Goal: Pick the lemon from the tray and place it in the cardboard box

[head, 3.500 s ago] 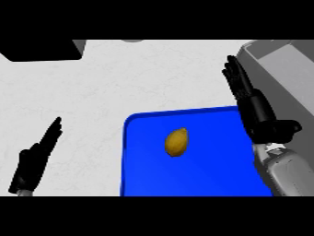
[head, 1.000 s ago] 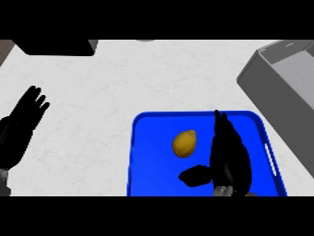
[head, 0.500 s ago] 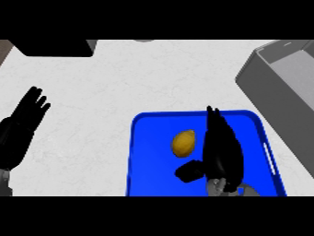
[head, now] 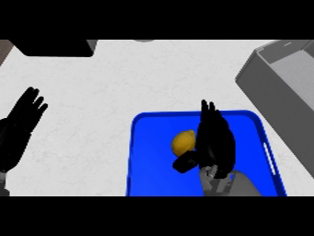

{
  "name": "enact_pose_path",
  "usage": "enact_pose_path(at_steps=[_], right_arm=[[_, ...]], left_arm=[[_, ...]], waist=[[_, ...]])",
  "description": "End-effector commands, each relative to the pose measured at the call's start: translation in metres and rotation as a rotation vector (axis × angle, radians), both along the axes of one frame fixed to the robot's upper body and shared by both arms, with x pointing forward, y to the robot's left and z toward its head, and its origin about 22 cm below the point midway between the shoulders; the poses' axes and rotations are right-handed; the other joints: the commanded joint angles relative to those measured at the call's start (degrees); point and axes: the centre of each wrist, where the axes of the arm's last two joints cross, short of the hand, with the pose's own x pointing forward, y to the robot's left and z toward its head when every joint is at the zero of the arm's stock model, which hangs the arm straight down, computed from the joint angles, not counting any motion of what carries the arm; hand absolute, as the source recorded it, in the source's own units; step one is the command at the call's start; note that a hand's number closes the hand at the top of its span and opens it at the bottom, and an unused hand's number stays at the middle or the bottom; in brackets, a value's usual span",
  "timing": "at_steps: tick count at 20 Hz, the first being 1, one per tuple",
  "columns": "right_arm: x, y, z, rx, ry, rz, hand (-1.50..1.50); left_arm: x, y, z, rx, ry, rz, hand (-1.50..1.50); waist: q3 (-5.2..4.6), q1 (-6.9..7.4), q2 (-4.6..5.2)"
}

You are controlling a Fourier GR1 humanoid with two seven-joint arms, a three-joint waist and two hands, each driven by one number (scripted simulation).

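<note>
From where I stand, the small yellow oval lemon [head: 182, 142] lies on the flat blue plastic tray with a raised rim [head: 152, 173], a little above the tray's middle. The tray sits on the white marbled counter [head: 119, 83], towards its near edge.

The robot's right hand [head: 215, 138] is over the tray, just to the right of the lemon and covering the fruit's right edge. Its fingers are straight and held close together, pointing away from the robot, and the thumb [head: 183, 163] sticks out to the left just below the lemon. Nothing is curled round the fruit, and I can't tell whether the palm actually touches it. The grey right forearm [head: 230, 184] comes up from the lower edge across the tray.

The open grey rectangular box [head: 261, 87] stands at the counter's right side, up and to the right of the tray and apart from it, turned at an angle.

The left hand [head: 13, 131] rests at the far left, fingers spread and straight, well away from the tray.

A black block [head: 54, 47] sits at the counter's far left corner
</note>
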Motion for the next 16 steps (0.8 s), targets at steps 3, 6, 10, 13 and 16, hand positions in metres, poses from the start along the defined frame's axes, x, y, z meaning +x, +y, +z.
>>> enact_pose_path(at_steps=[3, 6, 10, 13, 16], right_arm=[[0.017, 0.011, -0.003, -0.052, 0.151, -0.18, -1.5], [0.017, 0.011, -0.001, -0.052, 0.163, -0.162, -1.5], [0.022, 0.004, -0.007, -0.046, 0.2, -0.2, -1.5], [0.03, 0.012, -0.017, -0.078, 0.212, -0.196, -1.5], [0.03, 0.004, -0.016, -0.071, 0.231, -0.213, -1.5]], left_arm=[[0.0, 0.001, -0.006, -0.005, 0.011, 0.001, 0.0], [0.005, -0.005, 0.002, 0.0, 0.001, -0.008, 0.0], [0.005, 0.001, 0.01, -0.003, -0.009, 0.018, 0.0], [-0.002, -0.003, -0.013, -0.013, 0.024, -0.001, 0.0], [-0.002, -0.017, -0.003, -0.022, -0.003, 0.009, 0.0]], waist=[[0.0, 0.32, 0.11], [0.01, -0.17, -0.06], [0.05, -0.39, -0.07], [-0.03, 0.19, 0.07], [0.07, -0.22, -0.08]])
